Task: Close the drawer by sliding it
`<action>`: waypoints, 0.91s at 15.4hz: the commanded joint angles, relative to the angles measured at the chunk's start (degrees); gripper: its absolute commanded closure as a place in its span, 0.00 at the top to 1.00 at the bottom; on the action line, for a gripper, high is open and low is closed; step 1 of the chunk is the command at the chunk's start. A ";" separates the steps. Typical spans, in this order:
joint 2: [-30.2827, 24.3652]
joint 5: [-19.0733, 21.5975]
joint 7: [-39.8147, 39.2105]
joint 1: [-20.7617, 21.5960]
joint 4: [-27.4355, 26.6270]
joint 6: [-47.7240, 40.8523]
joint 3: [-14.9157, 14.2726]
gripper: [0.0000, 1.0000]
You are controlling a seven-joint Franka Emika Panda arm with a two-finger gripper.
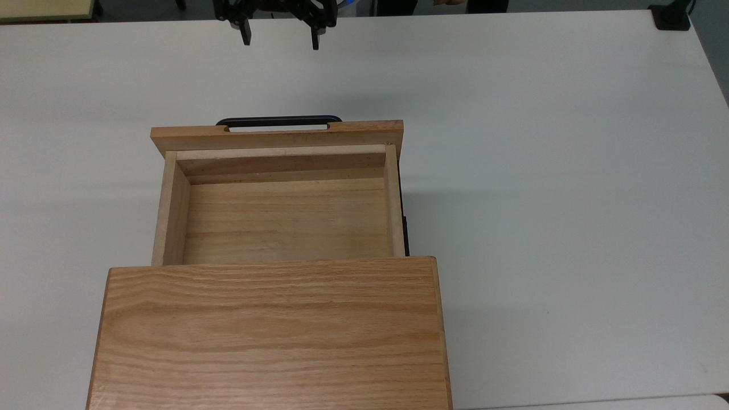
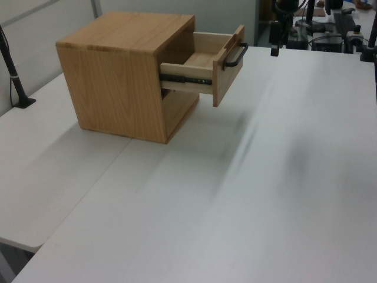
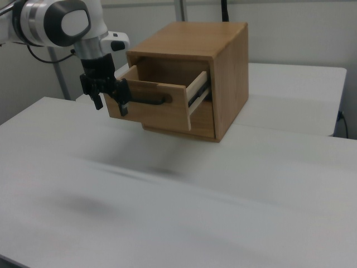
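The drawer (image 1: 285, 222) is a light wooden tray, pulled well out of the oak-grain cabinet (image 1: 273, 336) and empty inside. Its flat front panel (image 1: 277, 136) carries a thin black bar handle (image 1: 279, 121). In the top view my gripper (image 1: 280, 37) hangs open beyond the handle, apart from it, with nothing between its fingers. In the right view the gripper (image 3: 110, 105) is at the height of the drawer (image 3: 162, 114), just to the left of the handle (image 3: 148, 100). The left view shows the drawer (image 2: 221, 71) jutting from the cabinet (image 2: 118, 76) on a black slide rail (image 2: 185, 77).
Everything stands on a white table (image 1: 541, 171) with wide bare room on both sides of the cabinet. A black mount (image 1: 672, 17) sits at the table's far right corner in the top view. A black pole (image 2: 15, 76) stands at the left view's left.
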 commanded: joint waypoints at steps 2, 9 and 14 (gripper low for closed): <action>1.40 0.51 -1.63 0.40 1.60 0.22 -0.29 1.00; 1.40 0.33 -3.13 0.49 1.60 -0.40 -0.11 1.00; 1.48 0.25 -4.09 0.40 1.51 -0.84 -0.11 0.65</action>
